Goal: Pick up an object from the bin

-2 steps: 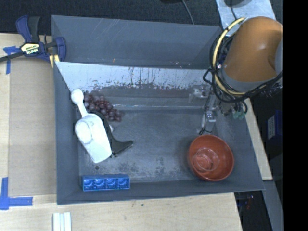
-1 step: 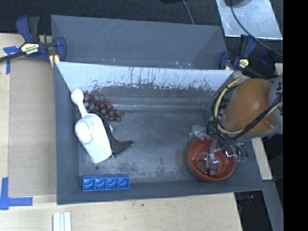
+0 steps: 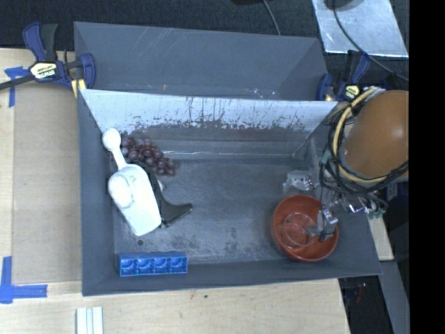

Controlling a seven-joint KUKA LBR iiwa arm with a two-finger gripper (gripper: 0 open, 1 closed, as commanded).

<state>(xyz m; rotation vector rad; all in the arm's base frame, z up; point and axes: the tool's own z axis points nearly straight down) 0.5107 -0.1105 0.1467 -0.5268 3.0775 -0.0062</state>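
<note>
Sitting in the lower right corner of the bin as the camera sees it, a round, red-brown shallow bowl [image 3: 287,229] stands upright on the floor, close to the right wall. The hand [image 3: 324,228] is down at the bowl's right side, over its inner surface and rim. Whether it is open, closed or gripping the bowl cannot be told from this angle. Above the hand, the arm's rounded orange cover [image 3: 379,134] with a bundle of dark cables [image 3: 334,160] reaches in over the right wall.

The middle of the grey metal bin [image 3: 229,186] is bare floor, stained with dark specks. Well apart from the bowl, on the left side, lies a white plastic tool with a knobbed handle and a broad, rounded body [image 3: 135,200], and a black piece [image 3: 174,213] juts out at its lower right. A bunch of dark purple grapes [image 3: 146,155] lies just beside the handle, toward the back wall. A flat blue strip of studded blocks [image 3: 153,264] lies along the front wall, below the white tool.
</note>
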